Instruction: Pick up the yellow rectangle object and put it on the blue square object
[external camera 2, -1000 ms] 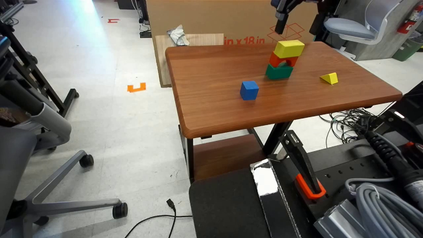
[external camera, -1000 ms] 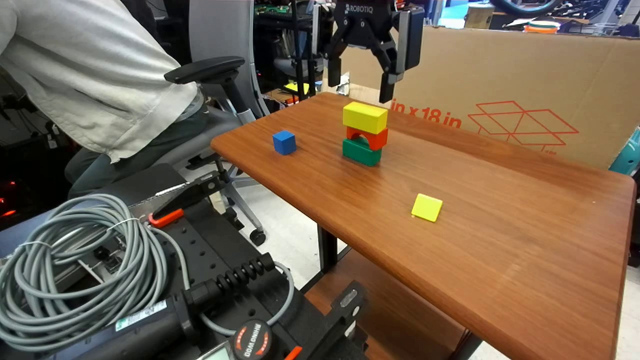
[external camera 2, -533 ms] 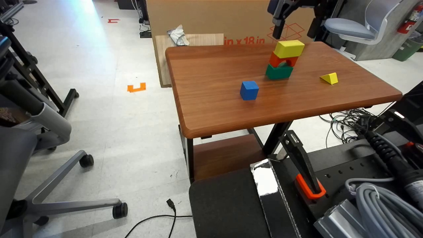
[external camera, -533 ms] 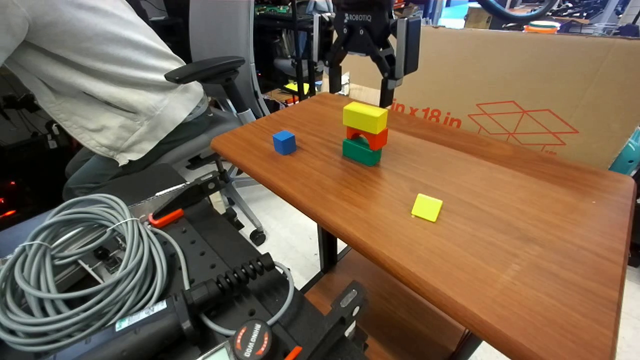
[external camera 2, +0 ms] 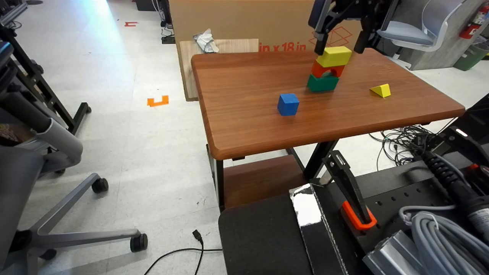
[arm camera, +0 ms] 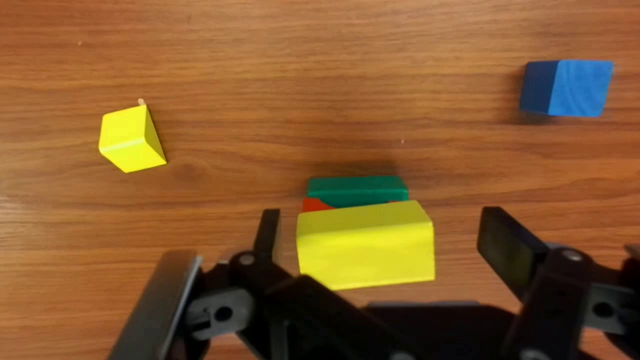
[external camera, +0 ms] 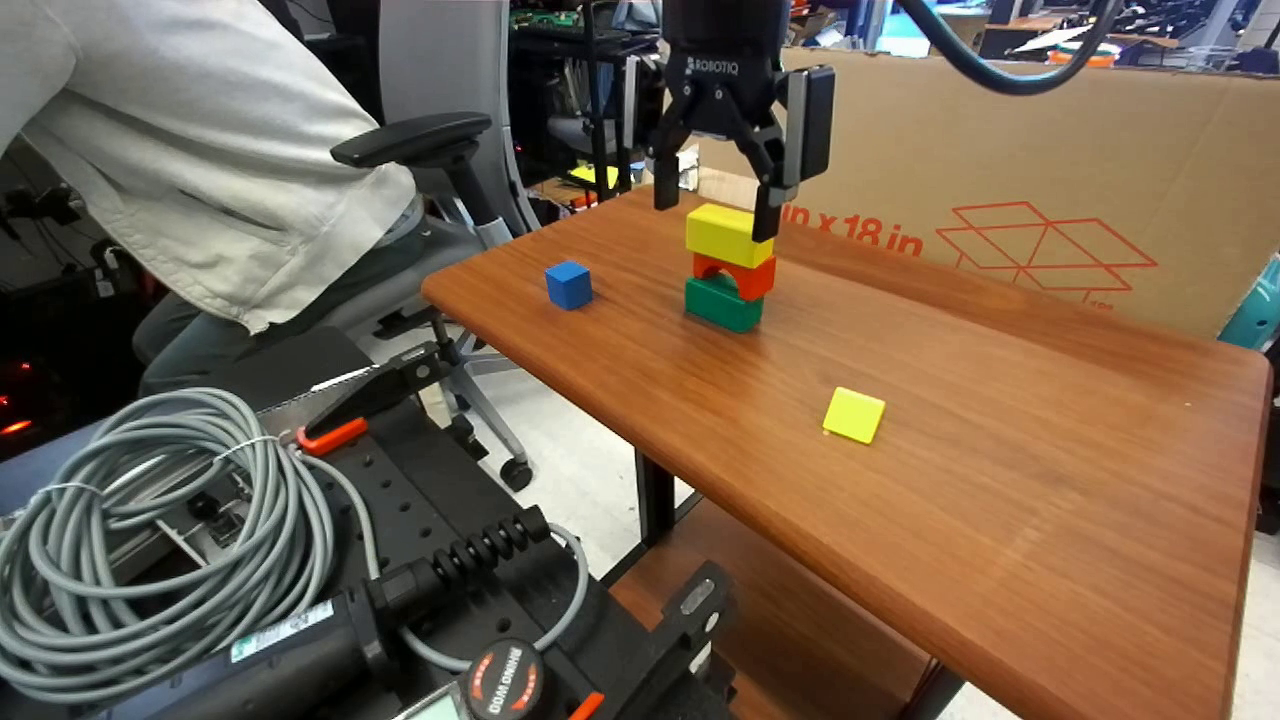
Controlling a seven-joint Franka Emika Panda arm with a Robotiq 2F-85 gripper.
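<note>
The yellow block [external camera: 722, 237] lies flat on top of a stack, on a red arch [external camera: 757, 279] that sits on a green block [external camera: 722, 305]. It also shows in an exterior view [external camera 2: 334, 56] and in the wrist view [arm camera: 367, 255]. My gripper [external camera: 716, 210] is open, pointing down just over the stack. In the wrist view its fingers [arm camera: 380, 230] stand either side of the yellow block's long ends, with a gap at both, smaller at the left finger. The blue cube [external camera: 569, 286] stands apart on the table, at the upper right in the wrist view [arm camera: 570, 88].
A small yellow wedge [external camera 2: 381, 90] lies on the wooden table [external camera: 1000, 520]. A large cardboard box [external camera: 1040, 180] stands behind the table. A black bench with coiled grey cable [external camera: 180, 540] stands by the table's side. A person [external camera: 220, 150] sits nearby.
My gripper has come down with open fingers, from above the stack to the height of the yellow block's top. The blocks have not moved.
</note>
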